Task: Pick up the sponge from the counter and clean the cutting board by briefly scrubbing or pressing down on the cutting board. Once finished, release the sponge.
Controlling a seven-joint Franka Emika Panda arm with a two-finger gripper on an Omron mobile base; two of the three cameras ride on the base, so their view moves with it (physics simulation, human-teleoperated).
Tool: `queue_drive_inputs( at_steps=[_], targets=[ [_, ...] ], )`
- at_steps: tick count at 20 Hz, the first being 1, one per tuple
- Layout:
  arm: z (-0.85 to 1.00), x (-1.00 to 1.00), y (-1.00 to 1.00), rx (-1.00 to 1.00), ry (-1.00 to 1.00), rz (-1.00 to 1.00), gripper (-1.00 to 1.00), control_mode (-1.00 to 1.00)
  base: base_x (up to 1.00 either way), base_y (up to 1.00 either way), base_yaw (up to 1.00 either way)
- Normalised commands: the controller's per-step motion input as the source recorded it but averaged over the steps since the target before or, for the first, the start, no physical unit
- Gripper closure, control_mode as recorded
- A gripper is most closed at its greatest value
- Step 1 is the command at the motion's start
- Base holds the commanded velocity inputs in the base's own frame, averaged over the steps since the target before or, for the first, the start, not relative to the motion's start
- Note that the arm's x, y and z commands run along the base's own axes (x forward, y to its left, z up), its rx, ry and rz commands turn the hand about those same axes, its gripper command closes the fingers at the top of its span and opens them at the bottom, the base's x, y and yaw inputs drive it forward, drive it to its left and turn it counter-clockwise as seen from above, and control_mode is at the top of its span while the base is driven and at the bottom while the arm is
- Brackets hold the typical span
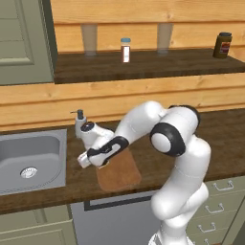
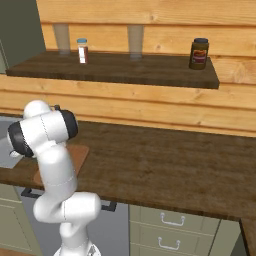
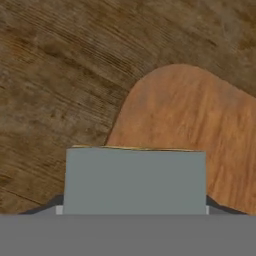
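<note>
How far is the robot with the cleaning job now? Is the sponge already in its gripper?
Done: the sponge looks picked up, sitting between the fingers of the gripper, with a corner of the cutting board just beyond it. In hand: the left base view shows the hand low over the cutting board on the counter; whether the sponge touches the wood cannot be told. Left: the scrub or press, then releasing the sponge.

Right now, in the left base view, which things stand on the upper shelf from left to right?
Left glass → white bottle with blue cap → right glass → dark jar.
</note>
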Motion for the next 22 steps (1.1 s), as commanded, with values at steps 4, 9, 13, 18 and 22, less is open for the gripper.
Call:
queue_drive_inputs(
  at_steps=[4, 9, 13, 18, 22],
  targets=[
    [-0.35, 0.00, -0.64, 0.00, 0.26, 0.00, 1.00, -1.00, 0.00, 0.00, 0.00],
    [-0.11, 0.00, -0.72, 0.05, 0.23, 0.00, 1.00, -1.00, 0.00, 0.00, 0.00],
    [0.17, 0.00, -0.78, 0.13, 0.11, -0.02, 1.00, -1.00, 0.00, 0.00, 0.00],
    [0.02, -0.28, -0.60, 0.02, 0.03, 0.00, 1.00, -1.00, 0.00, 0.00, 0.00],
    [-0.42, -0.06, -0.36, 0.11, 0.21, 0.00, 1.00, -1.00, 0.00, 0.00, 0.00]
  ],
)
